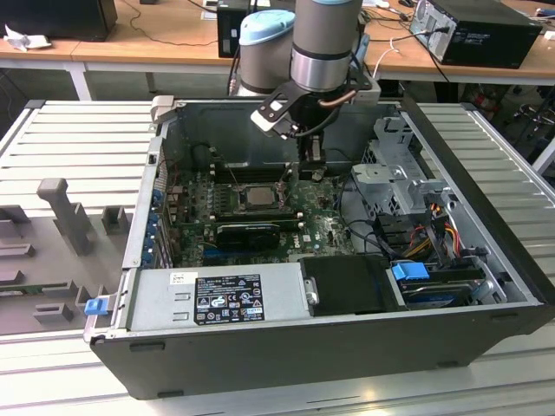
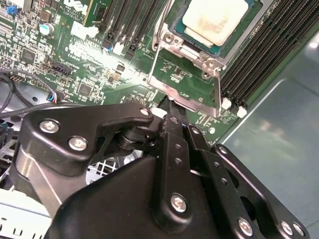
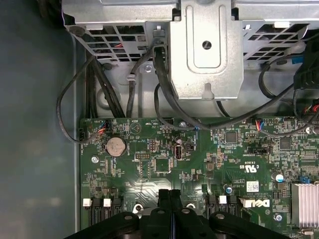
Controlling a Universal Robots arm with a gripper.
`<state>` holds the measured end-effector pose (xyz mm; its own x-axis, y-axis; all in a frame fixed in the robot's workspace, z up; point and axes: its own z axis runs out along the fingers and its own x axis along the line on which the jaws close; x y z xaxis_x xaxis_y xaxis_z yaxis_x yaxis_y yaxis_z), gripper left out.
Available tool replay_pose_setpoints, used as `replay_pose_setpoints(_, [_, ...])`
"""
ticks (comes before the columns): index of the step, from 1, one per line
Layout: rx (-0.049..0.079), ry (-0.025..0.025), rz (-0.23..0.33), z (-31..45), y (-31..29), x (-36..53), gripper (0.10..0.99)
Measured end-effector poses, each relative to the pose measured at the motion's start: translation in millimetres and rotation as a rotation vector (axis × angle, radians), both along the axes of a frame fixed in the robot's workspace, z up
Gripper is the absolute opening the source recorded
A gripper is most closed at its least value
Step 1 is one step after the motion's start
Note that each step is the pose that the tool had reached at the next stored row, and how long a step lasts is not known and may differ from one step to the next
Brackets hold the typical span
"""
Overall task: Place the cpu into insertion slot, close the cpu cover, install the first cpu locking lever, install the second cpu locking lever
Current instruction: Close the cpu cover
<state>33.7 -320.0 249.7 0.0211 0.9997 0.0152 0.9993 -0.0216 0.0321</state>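
Sitting in the insertion slot (image 1: 238, 197) on the green board, the cpu (image 2: 215, 20) lies beside the open cpu cover (image 2: 185, 94); the jaws, pressed together, meet the cover's edge.

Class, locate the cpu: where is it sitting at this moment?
In the exterior view the cpu lies flat in the middle of the motherboard, just beyond the black graphics card. In the second wrist view it sits between banks of memory slots.
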Motion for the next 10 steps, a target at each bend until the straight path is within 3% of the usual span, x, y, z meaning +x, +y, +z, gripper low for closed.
replay_pose_setpoints(10, [0.000, 0.0000, 0.000, 0.0, 0.0, -3.8, 0.106])
